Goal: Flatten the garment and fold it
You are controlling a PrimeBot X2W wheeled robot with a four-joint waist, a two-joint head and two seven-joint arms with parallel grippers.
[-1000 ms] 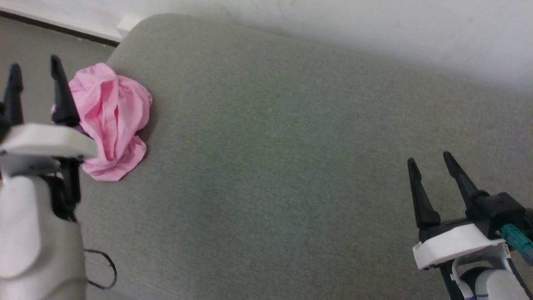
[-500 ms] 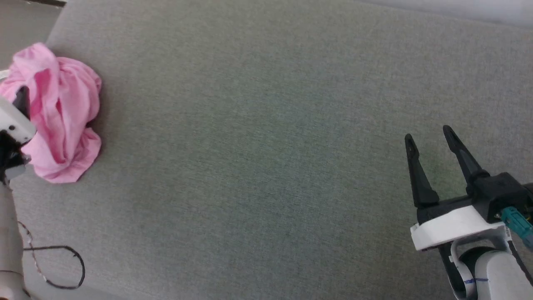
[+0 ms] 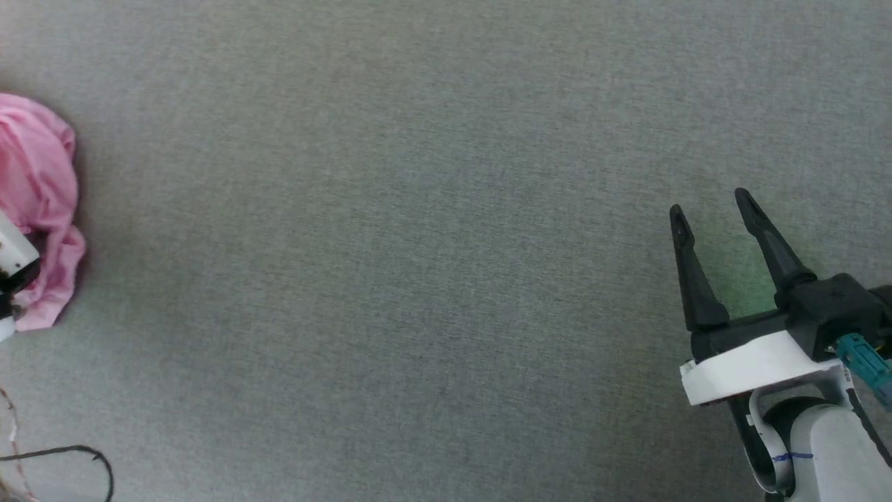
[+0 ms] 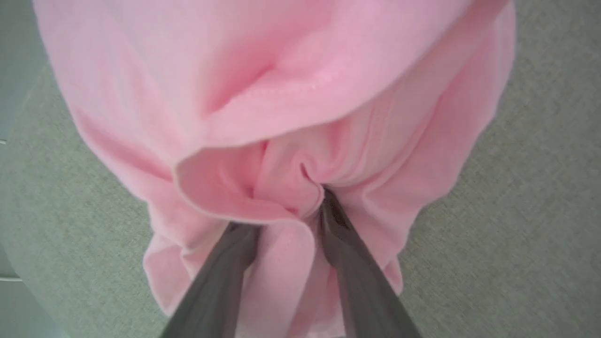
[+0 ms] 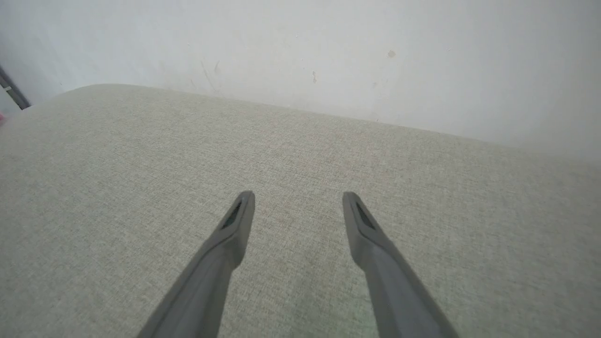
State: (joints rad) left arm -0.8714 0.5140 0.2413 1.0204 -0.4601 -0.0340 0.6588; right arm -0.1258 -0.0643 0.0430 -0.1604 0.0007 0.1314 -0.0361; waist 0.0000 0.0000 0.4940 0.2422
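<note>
Operator: From the head?
Me: A grey-green fabric bench point(image 3: 418, 244). The garment point(image 3: 35, 174) lies crumpled at the far left, partly behind my white left wrist point(image 3: 8, 261). My head has swung since a second ago, so the garment sits farther left. My right fingers point(image 3: 693, 279) stand wide apart, holding nothing, as before. A black cable point(image 3: 83, 453) loops at lower left.
Operator: Left wrist?
Me: My left fingers point(image 4: 347, 263) are narrowed, tips sunk in pink folds. Whether they grip, I cannot tell.
Operator: Right wrist?
Me: Bench, then a pale wall point(image 5: 328, 47).

Desk point(image 3: 446, 279): flat, covered in grey-green woven fabric, backed by a pale wall point(image 5: 328, 47). One item lies directly on it: the garment point(image 3: 38, 188), pink, crumpled in a heap, unflattened. The desk's rounded edge runs just beside the garment.
</note>
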